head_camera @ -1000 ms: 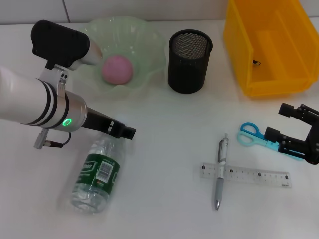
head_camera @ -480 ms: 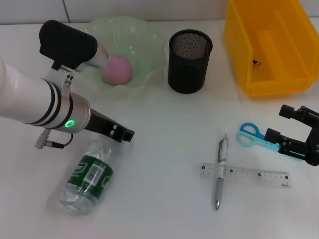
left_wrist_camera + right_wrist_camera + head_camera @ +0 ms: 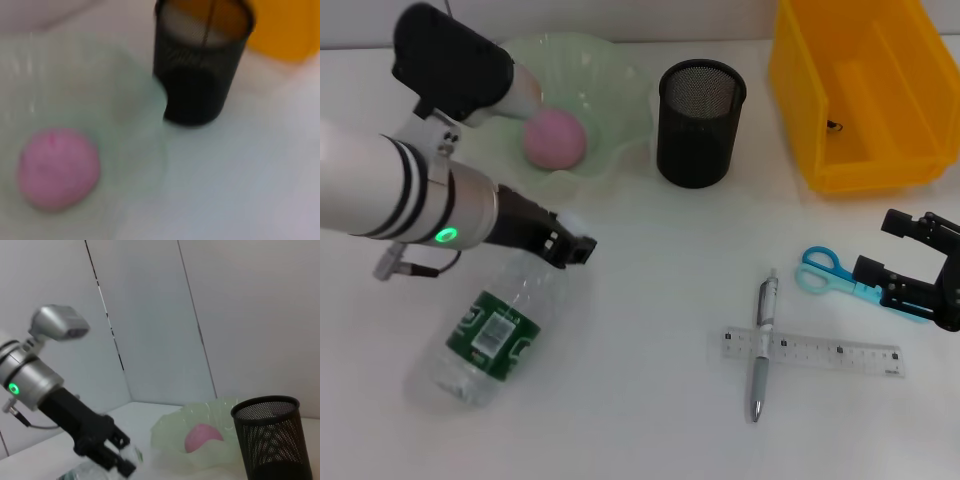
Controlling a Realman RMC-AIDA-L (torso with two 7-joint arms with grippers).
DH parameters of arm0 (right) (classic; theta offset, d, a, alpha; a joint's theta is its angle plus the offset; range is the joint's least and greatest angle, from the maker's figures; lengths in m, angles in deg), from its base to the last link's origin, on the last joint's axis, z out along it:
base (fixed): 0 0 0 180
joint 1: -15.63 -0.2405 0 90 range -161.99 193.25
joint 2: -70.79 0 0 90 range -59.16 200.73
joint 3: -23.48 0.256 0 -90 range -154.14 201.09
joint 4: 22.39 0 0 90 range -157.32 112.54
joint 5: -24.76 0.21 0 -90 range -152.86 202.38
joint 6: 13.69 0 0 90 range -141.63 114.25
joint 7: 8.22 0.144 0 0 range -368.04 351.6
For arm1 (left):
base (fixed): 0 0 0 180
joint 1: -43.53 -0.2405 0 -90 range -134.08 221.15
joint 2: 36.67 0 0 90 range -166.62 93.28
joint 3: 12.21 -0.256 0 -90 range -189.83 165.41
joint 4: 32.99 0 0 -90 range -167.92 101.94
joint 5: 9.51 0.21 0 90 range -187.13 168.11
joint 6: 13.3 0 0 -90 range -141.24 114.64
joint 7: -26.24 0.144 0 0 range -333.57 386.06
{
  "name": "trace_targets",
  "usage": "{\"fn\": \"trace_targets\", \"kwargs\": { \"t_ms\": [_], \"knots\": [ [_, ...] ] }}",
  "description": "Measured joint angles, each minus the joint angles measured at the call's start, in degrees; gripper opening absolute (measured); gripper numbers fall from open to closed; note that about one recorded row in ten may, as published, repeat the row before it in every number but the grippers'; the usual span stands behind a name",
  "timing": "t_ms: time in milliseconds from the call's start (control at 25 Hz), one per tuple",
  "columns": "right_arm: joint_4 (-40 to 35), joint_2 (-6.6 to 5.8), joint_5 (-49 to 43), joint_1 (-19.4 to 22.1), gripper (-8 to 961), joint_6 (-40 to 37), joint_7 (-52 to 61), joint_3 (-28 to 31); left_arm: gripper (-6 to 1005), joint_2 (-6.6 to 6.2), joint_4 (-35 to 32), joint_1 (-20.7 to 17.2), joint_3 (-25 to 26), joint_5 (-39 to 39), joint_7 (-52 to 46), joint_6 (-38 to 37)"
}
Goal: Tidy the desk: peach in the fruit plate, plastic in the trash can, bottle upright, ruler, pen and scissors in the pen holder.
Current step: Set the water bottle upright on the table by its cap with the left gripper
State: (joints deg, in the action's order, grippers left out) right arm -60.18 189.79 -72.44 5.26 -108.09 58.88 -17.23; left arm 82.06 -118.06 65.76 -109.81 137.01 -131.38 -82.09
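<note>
Presently, head view: left gripper (image 3: 570, 248) clamps neck of lying bottle (image 3: 490, 332) on desk (image 3: 640, 300); righting step, next lift upright. Right gripper (image 3: 920, 265) spread wide beside scissors (image 3: 825, 272). Left wrist view: peach (image 3: 57, 167) inside fruit plate (image 3: 130, 95). Right wrist view: pen holder (image 3: 270, 437) upright.

Non-task stuff includes the backdrop. Wall (image 3: 620, 15): pale grey-white, plain, runs as a narrow strip across 12 o'clock in the head view, right behind the worktop's far edge. Right wrist view shows the same wall as flat panels, split by two thin dark seams, one (image 3: 109, 325) beside the other (image 3: 197, 320), both leaning a bit. At approx. 2 o'clock in the head view there's a tiny dark speck (image 3: 835, 126); can't tell what it is.
</note>
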Motion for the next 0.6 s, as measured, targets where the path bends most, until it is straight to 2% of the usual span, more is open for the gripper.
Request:
{"fn": "trace_targets", "kwargs": {
  "t_ms": [120, 160, 200, 240, 280, 360, 600],
  "knots": [
    [0.0, 0.00, 0.0, 0.1, 827, 0.0, 0.1, 0.0, 455, -0.03, -1.5, -0.6, 0.4, -0.3, 1.2, -0.3],
    [0.0, 0.00, 0.0, 0.1, 827, 0.0, 0.1, 0.0, 455, -0.13, -5.8, -3.7, 3.9, -4.8, 7.6, -0.3],
    [0.0, 0.00, 0.0, 0.1, 827, 0.0, 0.1, 0.0, 455, -0.13, -5.8, -3.7, 3.9, -4.8, 7.6, -0.3],
    [0.0, 0.00, 0.0, 0.2, 827, 0.0, 0.1, 0.0, 454, -0.19, -7.8, -6.4, 8.4, -12.7, 15.2, -0.5],
    [0.0, 0.00, 0.0, 0.2, 827, 0.0, 0.1, 0.0, 454, -0.19, -7.8, -6.4, 8.4, -12.7, 15.2, -0.5],
    [0.0, 0.00, 0.0, 0.2, 827, -0.1, 0.1, 0.0, 453, -0.26, -7.7, -9.0, 14.3, -22.0, 24.7, -1.7],
    [0.0, 0.00, 0.0, 0.0, 827, -0.4, 0.3, 0.0, 447, -0.25, -6.3, -11.8, 19.6, -30.0, 33.8, -3.5]
  ]
}}
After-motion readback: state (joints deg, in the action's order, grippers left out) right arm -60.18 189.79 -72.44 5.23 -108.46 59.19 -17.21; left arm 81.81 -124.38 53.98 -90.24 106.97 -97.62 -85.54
